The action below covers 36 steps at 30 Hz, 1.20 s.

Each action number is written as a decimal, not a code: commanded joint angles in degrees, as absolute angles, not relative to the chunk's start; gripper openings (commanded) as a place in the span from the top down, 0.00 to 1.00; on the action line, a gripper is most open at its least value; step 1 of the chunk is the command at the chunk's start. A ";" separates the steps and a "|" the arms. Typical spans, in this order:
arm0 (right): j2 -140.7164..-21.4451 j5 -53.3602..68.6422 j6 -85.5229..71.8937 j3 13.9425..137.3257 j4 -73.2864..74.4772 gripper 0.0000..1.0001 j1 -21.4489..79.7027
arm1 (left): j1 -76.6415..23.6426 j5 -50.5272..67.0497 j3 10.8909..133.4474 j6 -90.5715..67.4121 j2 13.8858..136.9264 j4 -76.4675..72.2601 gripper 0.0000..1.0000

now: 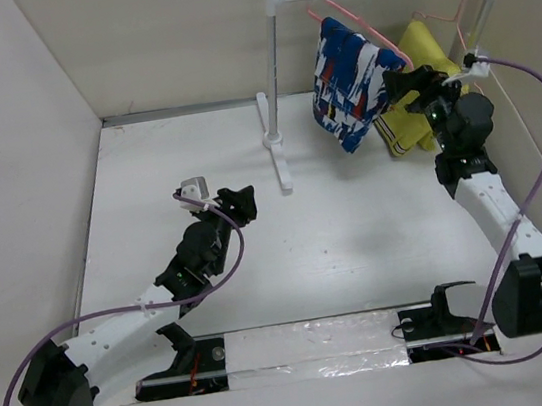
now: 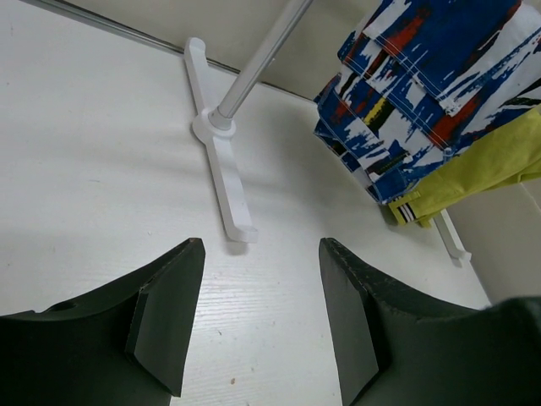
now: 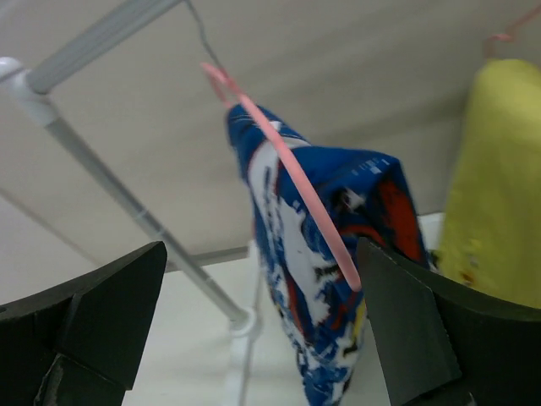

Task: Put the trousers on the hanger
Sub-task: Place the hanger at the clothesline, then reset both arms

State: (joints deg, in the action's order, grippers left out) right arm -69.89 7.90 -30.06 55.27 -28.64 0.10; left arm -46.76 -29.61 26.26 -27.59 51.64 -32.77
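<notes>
Patterned blue cloth trousers (image 1: 346, 86) hung on pink wire hanger (image 3: 292, 182) facing my spread right claw (image 1: 403, 81); left claw (image 1: 239, 202) spread; looked done

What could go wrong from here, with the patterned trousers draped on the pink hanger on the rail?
1. The open right gripper sits close beside the trousers; pulling away, it might snag the cloth and drag it off.
2. The hanger slopes steeply, so the bunched cloth could slide down it.
3. The yellow garment hangs right beside them; a knock may set both swinging.
</notes>
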 commanded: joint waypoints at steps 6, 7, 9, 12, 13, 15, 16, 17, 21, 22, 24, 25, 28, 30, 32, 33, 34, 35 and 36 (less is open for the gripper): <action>-56.61 -8.97 -18.20 45.45 -20.93 0.00 0.70 | -46.49 -28.92 26.02 -27.95 52.21 -36.39 0.46; -54.25 -8.62 -18.11 44.31 -20.74 0.00 1.31 | -46.49 -28.92 26.28 -28.12 52.38 -35.86 0.46; -51.78 -5.91 -18.10 39.93 -20.83 0.00 2.98 | -46.49 -27.52 26.89 -27.86 52.21 -34.98 0.46; -46.51 -3.52 -18.02 31.77 -23.20 0.04 7.53 | -46.49 -27.94 26.02 -26.90 52.38 -36.91 0.44; -45.54 -3.60 -17.93 30.16 -22.33 0.05 8.78 | -46.49 -28.30 26.10 -26.89 52.56 -36.74 0.44; -42.99 -3.95 -16.79 27.52 -19.97 0.09 11.76 | -46.49 -28.74 26.89 -27.07 52.74 -34.98 0.44; -42.28 -3.96 -16.18 25.68 -18.82 0.12 12.39 | -46.49 -28.83 26.98 -27.07 52.82 -34.89 0.44; -40.80 -3.78 -15.13 25.06 -17.59 0.18 12.91 | -46.49 -29.70 26.63 -27.07 52.82 -35.24 0.44; -37.37 -2.64 -13.28 23.30 -10.91 0.79 14.41 | -46.49 -32.95 25.23 -27.85 53.44 -36.57 0.45; -36.74 -2.81 -12.84 22.94 -10.38 0.88 15.02 | -46.49 -33.31 25.05 -28.38 53.44 -36.21 0.46; -35.52 -2.90 -12.39 22.06 -9.15 0.90 15.55 | -46.49 -33.57 24.53 -29.00 53.44 -35.60 0.47; -35.16 -2.64 -12.31 21.71 -8.79 0.90 15.56 | -46.49 -33.57 24.70 -29.70 53.61 -34.90 0.48; -35.07 -1.32 -12.39 19.96 -11.33 0.88 15.56 | -46.49 -34.80 25.40 -31.63 53.44 -30.77 0.49; -35.85 -1.40 -12.22 19.25 -12.65 0.83 15.56 | -46.49 -35.07 24.70 -33.13 53.00 -29.71 0.50; -36.21 -1.41 -11.96 19.34 -12.57 0.80 15.56 | -46.49 -35.07 24.96 -33.40 53.00 -27.88 0.50; -36.56 -1.23 -11.69 19.25 -13.18 0.79 15.56 | -46.49 -35.16 25.83 -33.66 53.17 -26.90 0.50; -36.91 -1.06 -11.52 18.90 -13.88 0.77 15.56 | -46.49 -35.50 26.19 -34.10 53.26 -25.94 0.50; -37.44 -0.71 -11.51 18.81 -14.41 0.76 15.56 | -46.49 -35.86 26.28 -34.88 53.35 -25.49 0.50; -37.62 -0.44 -11.69 18.81 -14.41 0.75 15.56 | -46.49 -36.21 26.02 -35.15 53.44 -25.75 0.50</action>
State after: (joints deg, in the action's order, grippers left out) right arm -37.28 -1.52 -12.93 19.33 -10.94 15.09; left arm -46.76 -34.26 25.23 -32.97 53.56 -26.98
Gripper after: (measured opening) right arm 0.246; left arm 0.501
